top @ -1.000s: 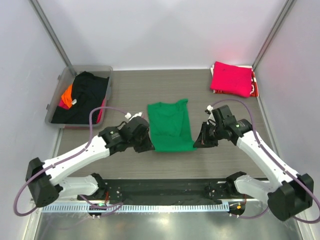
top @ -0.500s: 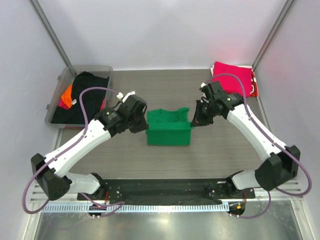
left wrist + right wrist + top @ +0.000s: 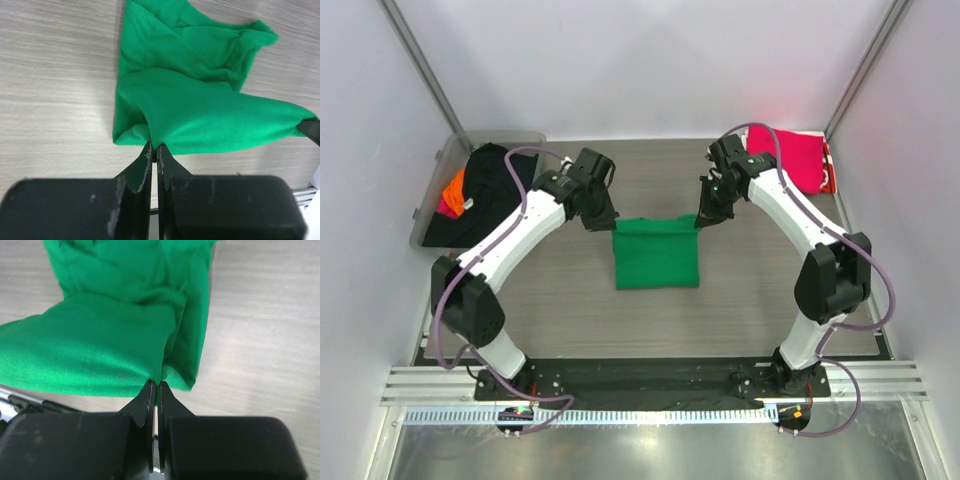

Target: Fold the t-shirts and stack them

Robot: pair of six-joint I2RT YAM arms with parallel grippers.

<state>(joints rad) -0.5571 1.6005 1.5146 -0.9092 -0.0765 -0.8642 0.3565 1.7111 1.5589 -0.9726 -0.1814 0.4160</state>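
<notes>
A bright green t-shirt lies folded over itself in the middle of the table. My left gripper is shut on its far left corner, and my right gripper is shut on its far right corner. The far edge hangs taut between them, lifted off the table. In the left wrist view the green cloth is pinched at my fingertips; the right wrist view shows the green cloth pinched the same way at the fingertips. A folded magenta-pink t-shirt sits at the far right.
A clear plastic tub at the far left holds black and orange shirts. Metal frame posts stand at the two back corners. White walls close in both sides.
Both grippers have carried the shirt's near edge away from the arm bases to the far side, folding the green shirt in half. The arms now stretch farther out over the table.
</notes>
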